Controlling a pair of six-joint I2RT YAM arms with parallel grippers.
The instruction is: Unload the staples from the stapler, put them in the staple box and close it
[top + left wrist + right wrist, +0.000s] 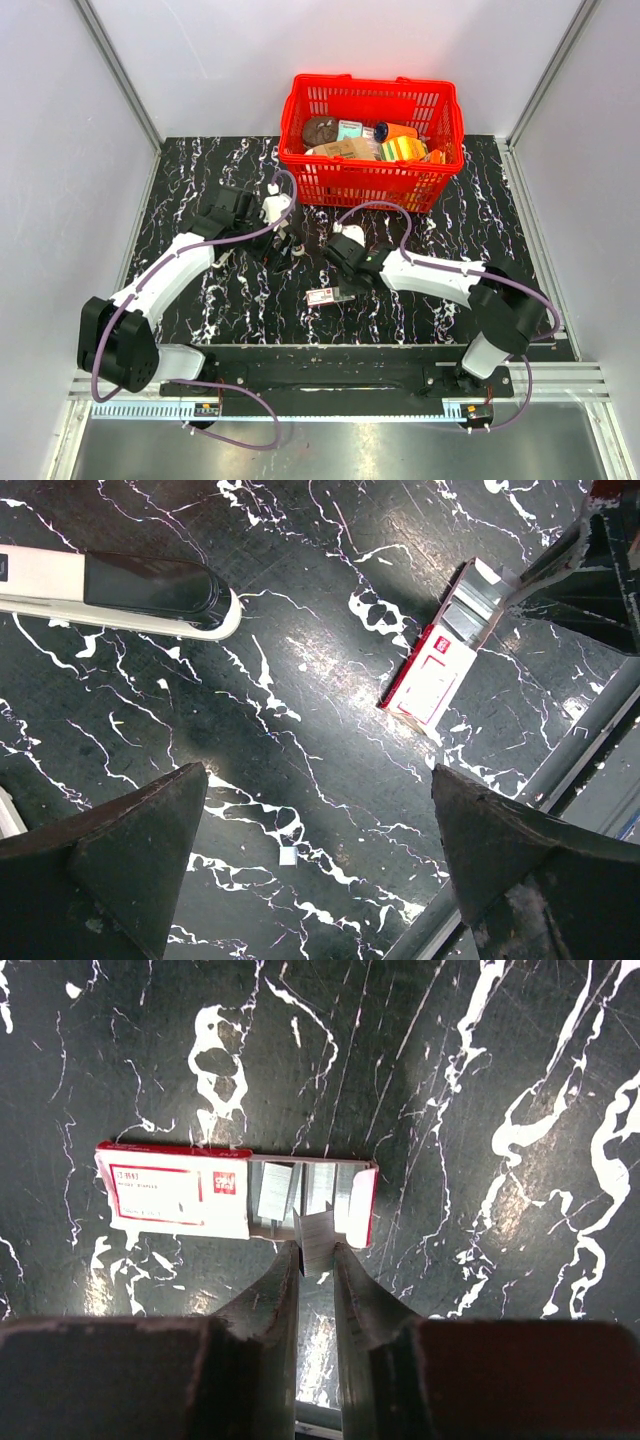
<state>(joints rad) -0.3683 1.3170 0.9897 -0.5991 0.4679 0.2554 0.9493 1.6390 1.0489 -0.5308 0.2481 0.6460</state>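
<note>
Our right hand (316, 1250) pinches a pale staple strip (318, 1228) over the open box (180, 1192), likely to stow it. Our left hand (315, 780) gapes empty near the stapler (150, 585) lying on the table (300, 680).

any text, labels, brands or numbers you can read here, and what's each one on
Nothing is sharp enough to quote.
White-and-red label on the small flat cardboard box: lines of print and a red square logo, all blurred.
Packets in the red plastic basket: print too small to read.
Slim black-and-pale stapler: no text shows.
</note>
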